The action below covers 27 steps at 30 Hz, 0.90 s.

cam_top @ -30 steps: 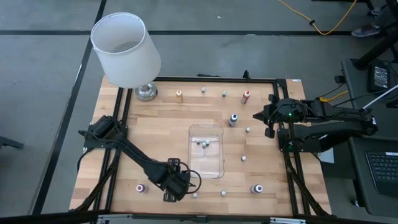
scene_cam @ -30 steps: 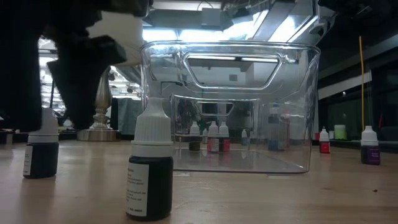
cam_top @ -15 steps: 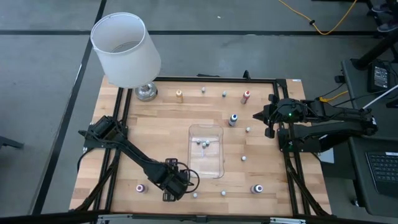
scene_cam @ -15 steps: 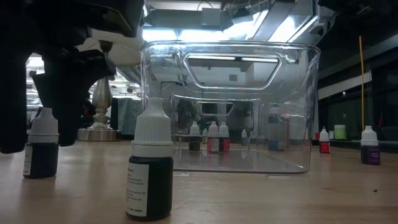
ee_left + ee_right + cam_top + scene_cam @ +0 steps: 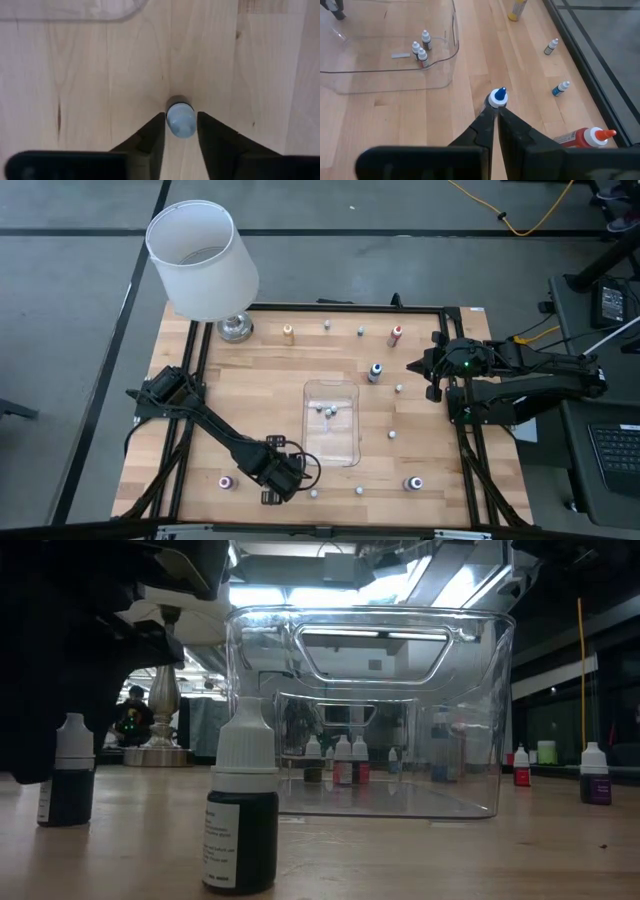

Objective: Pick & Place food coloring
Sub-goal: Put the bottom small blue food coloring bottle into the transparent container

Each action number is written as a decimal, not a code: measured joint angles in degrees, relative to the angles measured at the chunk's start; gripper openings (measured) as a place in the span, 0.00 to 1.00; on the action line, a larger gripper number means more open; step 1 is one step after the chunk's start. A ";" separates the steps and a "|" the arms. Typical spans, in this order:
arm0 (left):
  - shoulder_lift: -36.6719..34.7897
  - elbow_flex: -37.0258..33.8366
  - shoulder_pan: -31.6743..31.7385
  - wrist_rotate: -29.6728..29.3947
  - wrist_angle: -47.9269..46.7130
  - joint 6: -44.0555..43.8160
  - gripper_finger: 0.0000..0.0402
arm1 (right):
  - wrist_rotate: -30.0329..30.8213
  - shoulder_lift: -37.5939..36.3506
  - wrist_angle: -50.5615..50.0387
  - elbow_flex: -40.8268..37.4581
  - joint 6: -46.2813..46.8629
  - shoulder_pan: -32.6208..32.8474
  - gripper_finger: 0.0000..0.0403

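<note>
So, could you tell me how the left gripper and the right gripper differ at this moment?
The left gripper is low over the table's near edge, its fingers on either side of a small bottle; the right gripper waits at the far right, shut and empty. The left arm reaches in across the wood; the right stays by the frame. Both are dark, two-fingered.

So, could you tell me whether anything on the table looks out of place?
Nothing looks spilled or broken. The one odd item is the white-shaded table lamp standing on the wooden table's far left corner, unrelated to the small dropper bottles.
</note>
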 joint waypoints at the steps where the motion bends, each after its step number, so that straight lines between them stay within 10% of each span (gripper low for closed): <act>1: 0.00 0.00 0.00 0.00 0.08 0.01 0.24 | -0.01 -0.02 0.01 0.00 0.00 -0.01 0.07; 27: -5.74 0.00 -0.04 -0.90 -0.38 -2.51 0.16 | 0.00 0.00 0.02 0.00 0.03 0.00 0.07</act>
